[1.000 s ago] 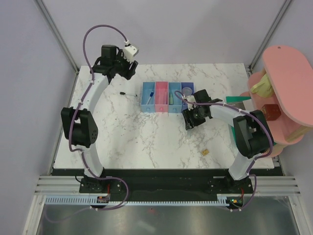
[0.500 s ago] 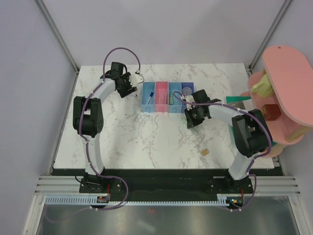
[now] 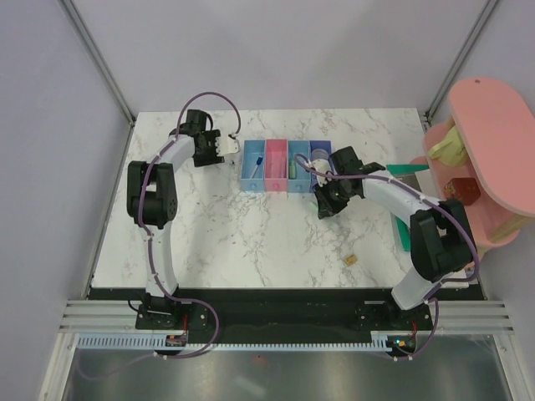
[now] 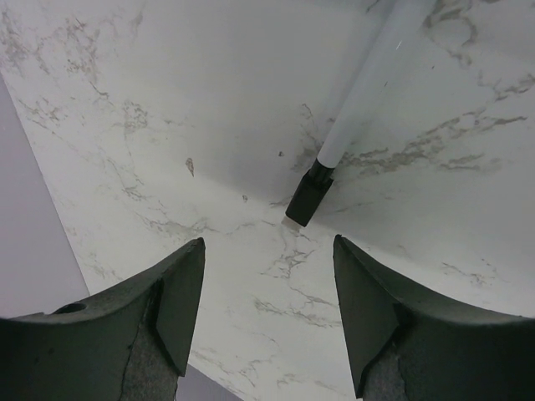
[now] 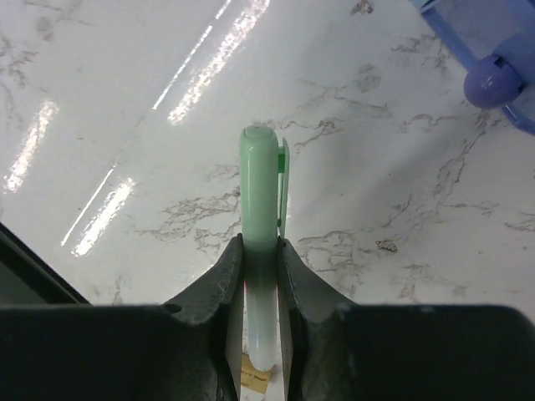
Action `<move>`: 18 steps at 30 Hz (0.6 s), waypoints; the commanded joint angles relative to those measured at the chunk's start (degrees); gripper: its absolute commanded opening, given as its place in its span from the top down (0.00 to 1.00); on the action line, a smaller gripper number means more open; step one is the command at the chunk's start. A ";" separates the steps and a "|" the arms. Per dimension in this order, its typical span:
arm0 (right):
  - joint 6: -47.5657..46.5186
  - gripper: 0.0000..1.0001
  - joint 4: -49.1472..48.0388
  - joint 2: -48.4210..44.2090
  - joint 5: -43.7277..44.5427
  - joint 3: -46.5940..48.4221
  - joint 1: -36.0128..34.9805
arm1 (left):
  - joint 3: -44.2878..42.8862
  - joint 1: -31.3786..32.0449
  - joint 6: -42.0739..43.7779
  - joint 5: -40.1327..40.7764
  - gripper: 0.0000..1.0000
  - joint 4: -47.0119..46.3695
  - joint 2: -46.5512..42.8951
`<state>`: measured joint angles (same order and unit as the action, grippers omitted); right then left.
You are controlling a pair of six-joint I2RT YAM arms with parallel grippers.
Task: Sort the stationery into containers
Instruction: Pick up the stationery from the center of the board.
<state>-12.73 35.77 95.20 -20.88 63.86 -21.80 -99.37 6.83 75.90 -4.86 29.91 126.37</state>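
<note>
We lose the pen's far end past the left wrist view's top edge, and the right wrist view's corner crops the dark blue bin.

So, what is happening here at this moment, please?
Two robot arms are sorting stationery into the row of four bins. The right gripper is shut on a pale green bar, just in front of the dark blue end of the row and not yet in a bin. The left gripper is open over a pen lying on the table left of the bins. A tan nub lies loose nearer the arms' bases.
</note>
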 commanded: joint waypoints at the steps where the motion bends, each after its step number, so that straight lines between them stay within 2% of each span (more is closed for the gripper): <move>1: -2.65 0.96 3.60 -4.14 -5.30 6.00 -0.52 | -2.05 -0.85 5.84 1.35 0.30 -0.99 0.90; 8: -2.91 0.95 3.87 -4.06 -3.82 16.02 -0.43 | -1.70 -1.03 6.02 0.12 0.30 -1.00 2.04; 18: -2.91 0.94 3.34 5.68 -1.70 31.14 -0.70 | -0.82 -0.94 7.42 -2.43 0.31 -1.08 3.01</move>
<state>-14.81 39.44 96.68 -23.03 89.65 -22.15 -99.42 5.87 80.12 -5.08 29.74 128.05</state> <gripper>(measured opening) 0.244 0.692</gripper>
